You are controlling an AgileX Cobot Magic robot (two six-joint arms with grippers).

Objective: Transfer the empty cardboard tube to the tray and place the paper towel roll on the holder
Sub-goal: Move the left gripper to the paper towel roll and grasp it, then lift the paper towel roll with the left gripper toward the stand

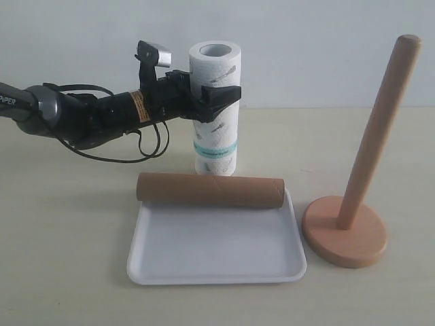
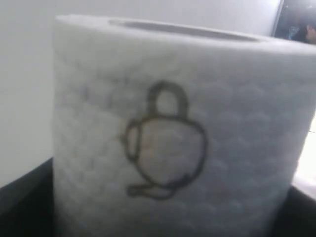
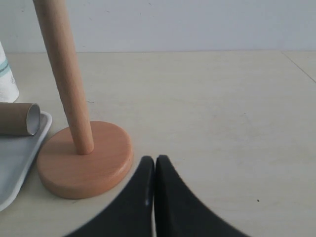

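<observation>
Roll stands on the desk between the left gripper's wide jaws, near its top; whether they pinch, I cannot tell. Below the gripper, tube lies on tray; holder stands to its right. Soft paper may slip or tilt, missing the holder.

the paper towel roll filled nearly the whole view, close and blurred. its white, dimpled surface carried one brownish outline drawing of a teapot with a round lid knob. at the roll's open end, the rim of its hollow core showed as a thin grey ellipse. the dark fingers flanked the roll on both sides; whether they touched it could not be told. behind the roll stood a pale wall and one dark patch.
</observation>
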